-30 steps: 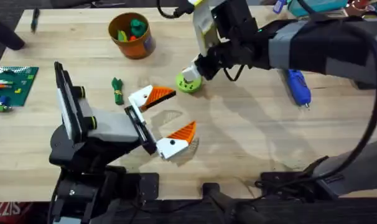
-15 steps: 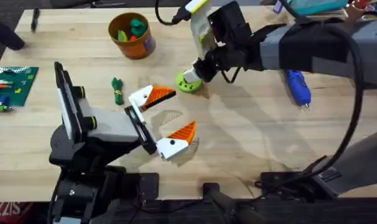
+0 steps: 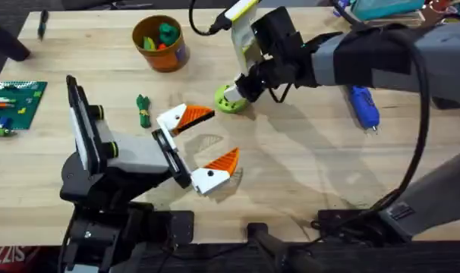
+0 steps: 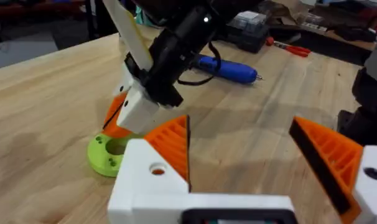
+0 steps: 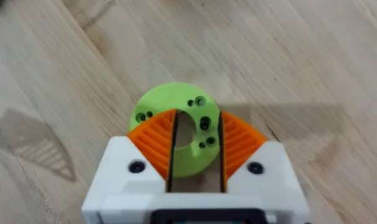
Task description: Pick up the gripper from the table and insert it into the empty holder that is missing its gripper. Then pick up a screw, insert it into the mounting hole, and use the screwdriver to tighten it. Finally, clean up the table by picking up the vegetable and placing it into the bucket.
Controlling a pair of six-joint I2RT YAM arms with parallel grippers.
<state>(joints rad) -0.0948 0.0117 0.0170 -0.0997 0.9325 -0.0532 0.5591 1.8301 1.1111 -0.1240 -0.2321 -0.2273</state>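
From overhead, the counter (image 3: 306, 167) carries one orange-brown bucket (image 3: 161, 43) with toys inside, one slim green vegetable (image 3: 143, 110) lying left of centre, one blue screwdriver (image 3: 363, 105) at the right, and one lime-green disc (image 3: 230, 101). The right arm reaches in across the middle, wrist bent down, its right tool (image 3: 231, 94) over the disc. The left arm lies low, its left tool (image 3: 202, 144) spread wide and empty, its two orange tips well apart.

The left wrist view shows both of its own orange pads apart, the disc (image 4: 111, 153) and screwdriver (image 4: 226, 68) beyond, with the right tool (image 4: 129, 115) tilted down onto the disc.

The right wrist view shows two orange pads narrowly parted (a slim gap) above the disc (image 5: 179, 134); whether they pinch anything is hard to tell.
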